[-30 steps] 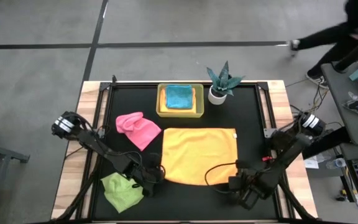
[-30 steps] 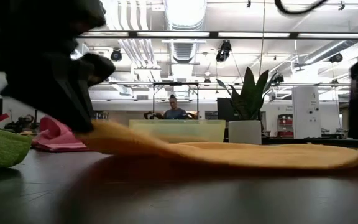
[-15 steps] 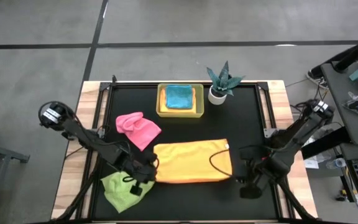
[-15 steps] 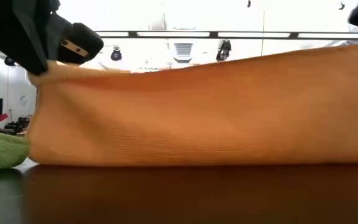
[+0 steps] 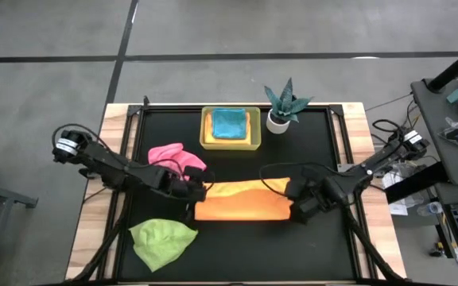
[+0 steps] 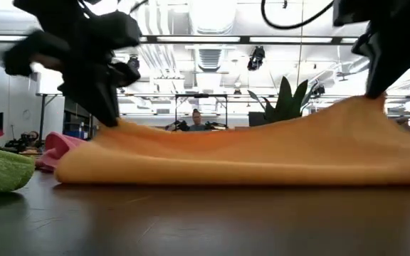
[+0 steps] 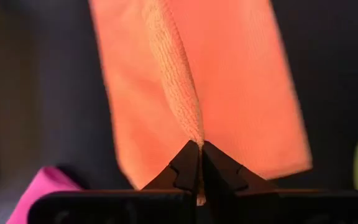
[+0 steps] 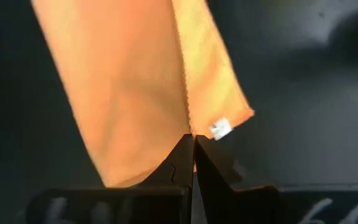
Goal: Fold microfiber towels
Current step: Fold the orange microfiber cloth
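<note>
You have the orange-yellow towel (image 5: pixel 241 201) lying folded into a long, narrow band on the black counter (image 5: pixel 324 246), in front of the yellow tray (image 5: pixel 230 144), with the edge of its folded-over layer lifted off the surface at both ends. Your left hand (image 5: pixel 195 189) is clamped partway along the towel's end on the side nearer the pink towel (image 5: pixel 175 158), fingertips (image 7: pixel 188 163) pressed together on a ribbed edge of the cloth. Your right hand (image 5: pixel 295 191) is pinched shut partway along the opposite end, where a small white label (image 8: pixel 220 128) hangs from the hem. From counter height the towel sags between the two hands in a soft, thick fold, highest at the right hand's end. The pink towel lies crumpled just behind the left hand, touching or nearly touching it. The lime green towel (image 5: pixel 163 241) lies bunched in front of the orange-yellow one, toward the left arm's side and apart from it. The tray holds a folded turquoise-blue towel (image 5: pixel 229 124), and the teal spiky plant (image 5: pixel 285 102) in its white pot (image 5: pixel 277 121) stands just beside the tray.
</note>
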